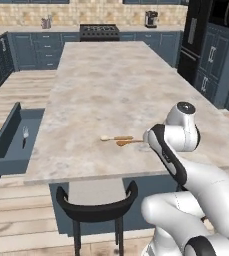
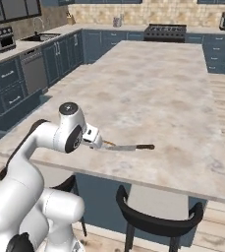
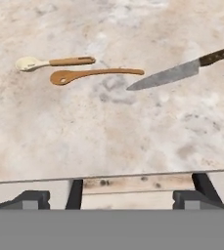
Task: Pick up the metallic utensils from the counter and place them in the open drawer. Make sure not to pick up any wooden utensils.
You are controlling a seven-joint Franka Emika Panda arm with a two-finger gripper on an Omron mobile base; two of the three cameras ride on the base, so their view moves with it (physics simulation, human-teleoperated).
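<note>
A long knife (image 3: pixel 174 74) with a steel blade and dark handle lies on the marbled counter (image 1: pixel 111 85), tip pointing toward two wooden spoons. The cream spoon (image 3: pixel 50 62) and the orange-brown spoon (image 3: pixel 94 74) lie side by side to its left. My gripper (image 3: pixel 112 196) hovers over the counter's near edge, open wide with nothing between its fingertips (image 3: pixel 30 198). In the right base view the knife (image 2: pixel 128 147) lies just right of my hand. At the island's left end the open drawer (image 1: pixel 6 150) holds a thin silver utensil (image 1: pixel 24 136). My arm hides the knife in the left base view.
A stool with a curved black back (image 1: pixel 97 207) stands under the counter's near edge, to the left of my hand. Another stool (image 2: pixel 155 221) shows at the lower right too. A black stove (image 1: pixel 99 31) sits on the far wall counter. Blue cabinets line both sides.
</note>
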